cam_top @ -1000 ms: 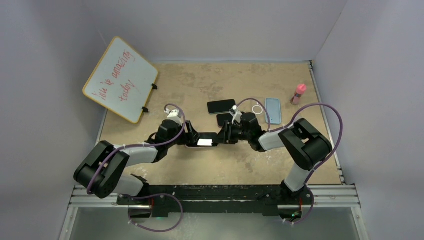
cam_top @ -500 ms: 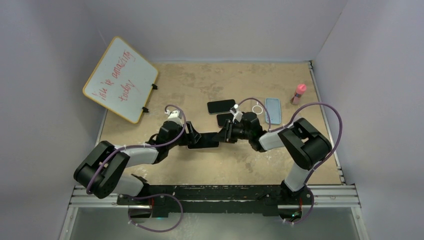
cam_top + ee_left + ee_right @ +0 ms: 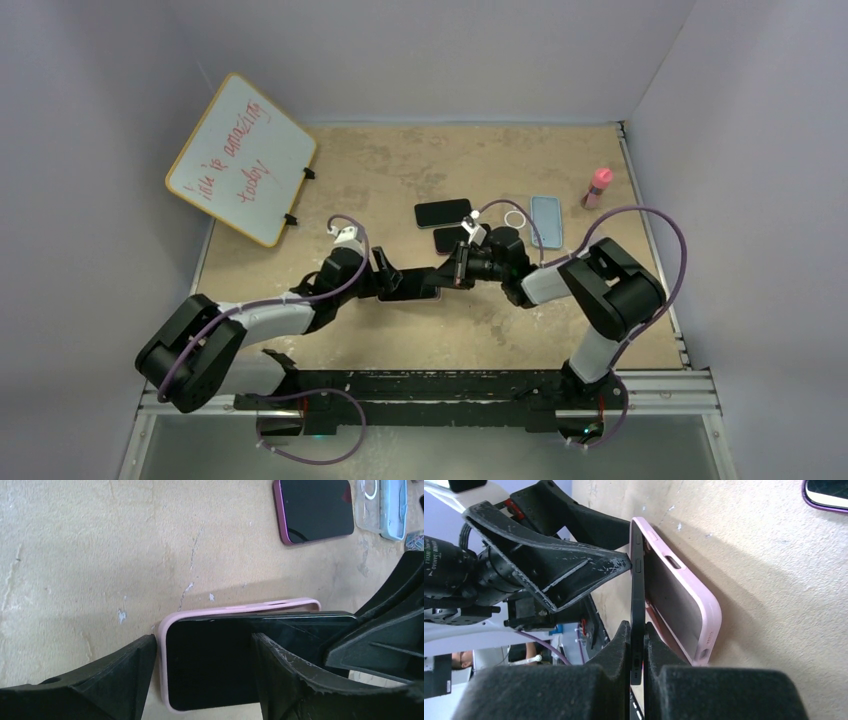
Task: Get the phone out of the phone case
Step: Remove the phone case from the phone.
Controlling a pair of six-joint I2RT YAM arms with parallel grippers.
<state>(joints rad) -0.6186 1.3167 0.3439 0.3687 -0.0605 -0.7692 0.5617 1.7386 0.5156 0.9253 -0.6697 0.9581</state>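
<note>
A black phone (image 3: pixel 418 284) sits partly in a pink phone case (image 3: pixel 163 675) between my two grippers at the table's middle. My right gripper (image 3: pixel 638 630) is shut on the phone's (image 3: pixel 638 587) near end, pads flat on both faces. That end stands clear of the case (image 3: pixel 704 615), while the far end still sits in it. My left gripper (image 3: pixel 202 640) spans the other end: one finger touches the case's rim, the other lies on the phone's screen (image 3: pixel 210 665). In the top view the left gripper (image 3: pixel 392 282) and right gripper (image 3: pixel 452 275) face each other.
Behind the grippers lie a black phone (image 3: pixel 442 213), another dark phone (image 3: pixel 450 238), a clear case with a white ring (image 3: pixel 515 218) and a blue case (image 3: pixel 546 220). A pink bottle (image 3: pixel 598 187) stands far right, a whiteboard (image 3: pixel 242 158) far left.
My right gripper has closed onto the phone's end. The phone has tipped, so its screen no longer glares. The left arm has shifted slightly.
</note>
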